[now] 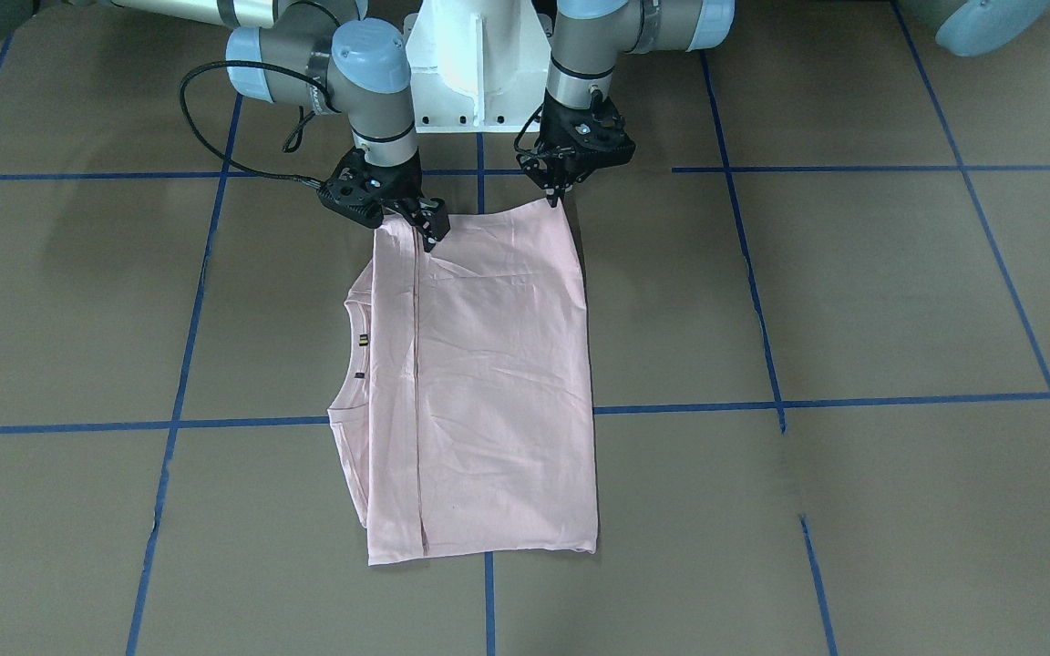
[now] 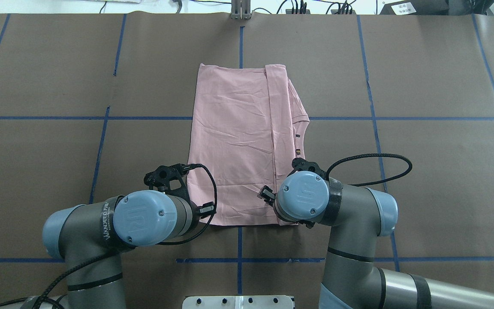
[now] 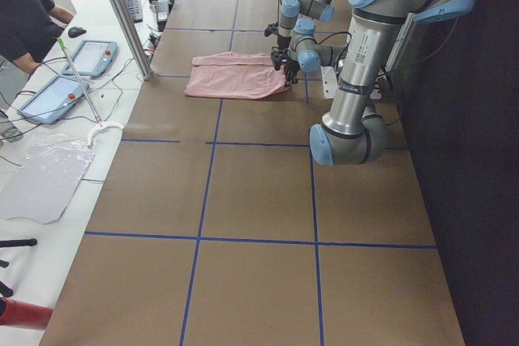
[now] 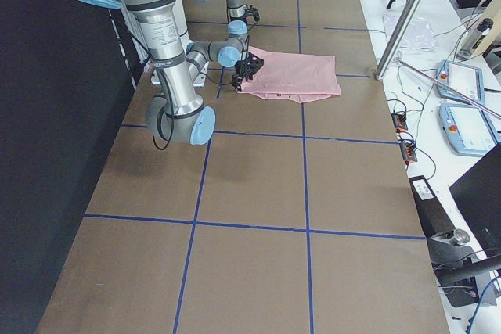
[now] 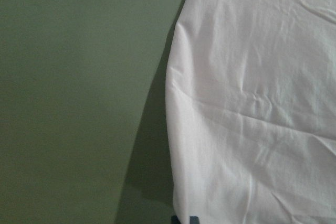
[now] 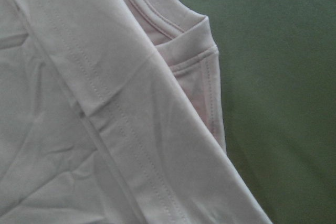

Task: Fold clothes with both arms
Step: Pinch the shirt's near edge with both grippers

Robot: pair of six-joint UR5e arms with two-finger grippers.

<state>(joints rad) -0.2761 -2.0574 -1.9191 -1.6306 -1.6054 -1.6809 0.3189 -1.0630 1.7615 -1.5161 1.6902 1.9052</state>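
Your left gripper stands at one corner of the T-shirt, on the edge nearest the robot's base. Its two fingers are drawn together to a point on the cloth and seem to be pinching that corner. Your right gripper sits on the same edge, near its other end. Its fingers are wide apart.

You have two arms at work and one garment. It lies flat on the brown table, centred in front of the base, folded into a long rectangle with its plain pink side up. One lengthwise flap lies over it on the robot's right, and the ribbed collar shows past that flap. Blue tape lines cross the table, and the cloth covers one crossing.
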